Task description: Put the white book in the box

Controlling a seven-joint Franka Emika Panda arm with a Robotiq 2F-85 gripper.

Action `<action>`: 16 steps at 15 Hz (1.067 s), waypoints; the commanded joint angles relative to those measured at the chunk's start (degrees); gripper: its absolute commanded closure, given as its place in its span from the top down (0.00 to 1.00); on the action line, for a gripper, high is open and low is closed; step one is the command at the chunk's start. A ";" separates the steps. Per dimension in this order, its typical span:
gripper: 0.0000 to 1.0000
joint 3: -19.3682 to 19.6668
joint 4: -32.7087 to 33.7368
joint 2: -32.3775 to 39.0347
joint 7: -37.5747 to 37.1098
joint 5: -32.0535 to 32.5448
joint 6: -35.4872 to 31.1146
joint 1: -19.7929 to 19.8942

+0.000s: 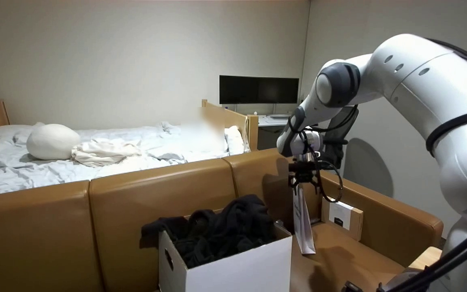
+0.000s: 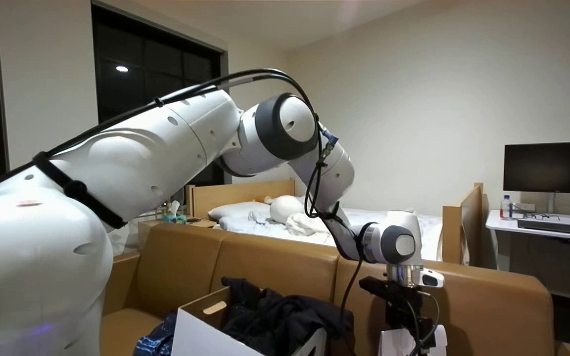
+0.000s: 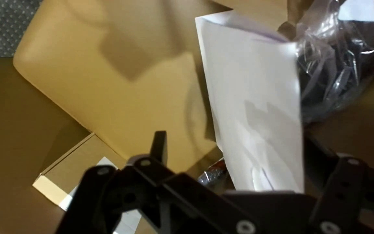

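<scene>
The white book [image 1: 303, 227] stands nearly upright, slightly tilted, on the brown sofa seat, right of the box in an exterior view. It also shows in an exterior view [image 2: 388, 343], partly behind the gripper, and in the wrist view [image 3: 255, 81]. Its lettering is too small to read. My gripper [image 1: 305, 190] is over its top edge. In the wrist view my gripper [image 3: 235, 146] is open, with the book between the spread fingers. The left finger is apart from it; the right finger is partly hidden behind it. The white box [image 1: 237, 269] [image 2: 206, 333] holds black clothing.
A brown cardboard box with a white label [image 1: 356, 225] [image 3: 73, 159] leans at the sofa armrest [image 1: 395, 215]. A clear plastic bag [image 3: 333, 68] lies beside the book. The sofa backrest [image 1: 168, 190] rises behind. Blue patterned cloth [image 2: 154, 341] lies by the white box.
</scene>
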State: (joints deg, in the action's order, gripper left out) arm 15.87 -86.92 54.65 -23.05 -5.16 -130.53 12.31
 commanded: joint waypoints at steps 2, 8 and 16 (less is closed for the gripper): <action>0.73 0.08 11.67 8.42 -1.34 1.54 9.73 -0.45; 0.44 -3.72 20.24 11.24 6.07 -0.16 25.43 3.51; 0.01 -5.68 15.69 7.24 8.67 -4.80 25.61 9.01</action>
State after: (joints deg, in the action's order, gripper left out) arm 11.48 -66.61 65.00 -16.96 -7.58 -103.21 19.19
